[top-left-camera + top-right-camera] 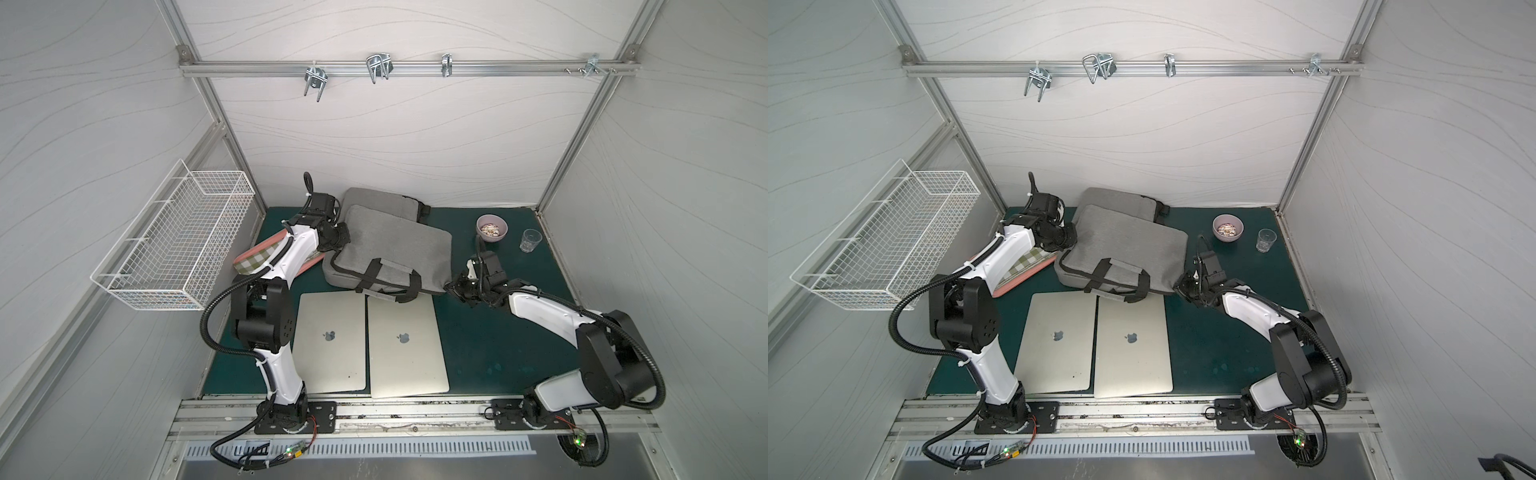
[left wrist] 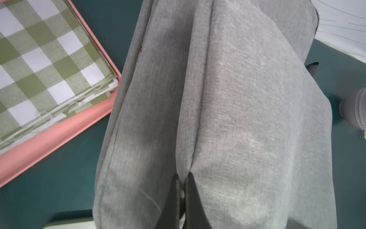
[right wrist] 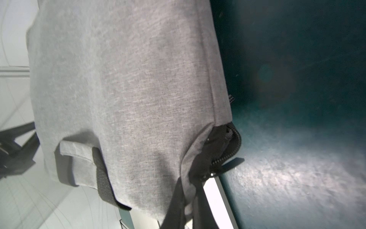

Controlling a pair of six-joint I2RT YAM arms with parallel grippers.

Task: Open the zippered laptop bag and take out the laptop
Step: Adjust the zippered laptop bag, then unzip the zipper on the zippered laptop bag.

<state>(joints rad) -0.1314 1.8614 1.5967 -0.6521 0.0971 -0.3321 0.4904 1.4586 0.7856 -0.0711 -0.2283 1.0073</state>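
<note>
A grey zippered laptop bag (image 1: 395, 249) (image 1: 1125, 245) with black handles (image 1: 374, 278) lies across the green mat in both top views. My left gripper (image 1: 340, 241) (image 2: 183, 176) is shut on a fold of fabric at its left end. My right gripper (image 1: 451, 286) (image 3: 189, 182) is shut on the fabric at its right front corner, beside an open stretch of black zipper (image 3: 229, 146). Two closed silver laptops (image 1: 332, 340) (image 1: 407, 345) lie side by side in front of the bag. The bag's inside is hidden.
A second grey bag (image 1: 382, 199) lies behind the first. A pink tray (image 1: 309, 264) (image 2: 49, 138) of checked cloth sits under my left arm. A pink bowl (image 1: 491, 227) and a glass (image 1: 530, 240) stand back right. A wire basket (image 1: 178, 241) hangs on the left wall.
</note>
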